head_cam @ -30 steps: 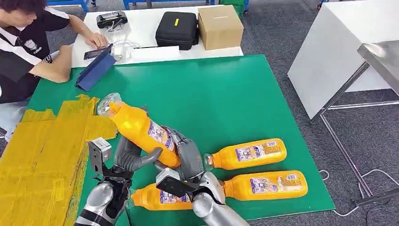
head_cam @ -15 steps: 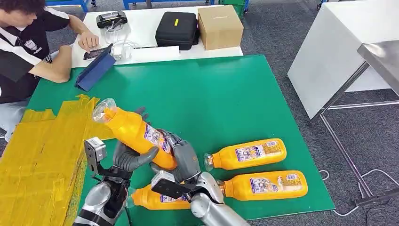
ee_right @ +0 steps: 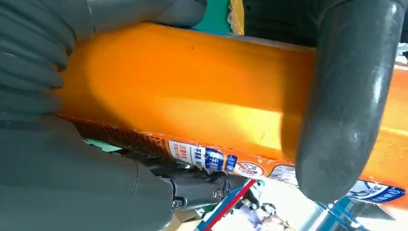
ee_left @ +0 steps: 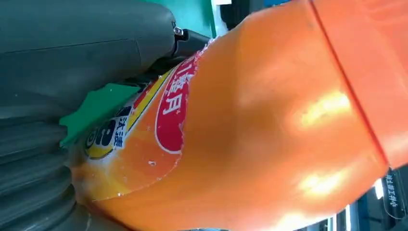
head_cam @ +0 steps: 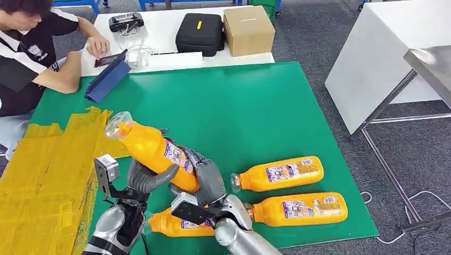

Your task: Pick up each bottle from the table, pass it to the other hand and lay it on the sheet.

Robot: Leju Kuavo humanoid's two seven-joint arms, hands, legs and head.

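An orange bottle is held above the green bench, tilted, with its clear cap end pointing up toward the yellow sheet. Both hands have hold of it. The left hand wraps the bottle's middle from below, thumb across the body. The right hand closes round the bottle's lower end; in the right wrist view the left hand's thumb lies over the orange body. Three more bottles lie on their sides on the bench: one to the right of the hands, one nearer the front edge, and one partly hidden under the right arm. The sheet covers the bench's left part. A person sits at the far left corner. A black case and a cardboard box stand on the white table behind.
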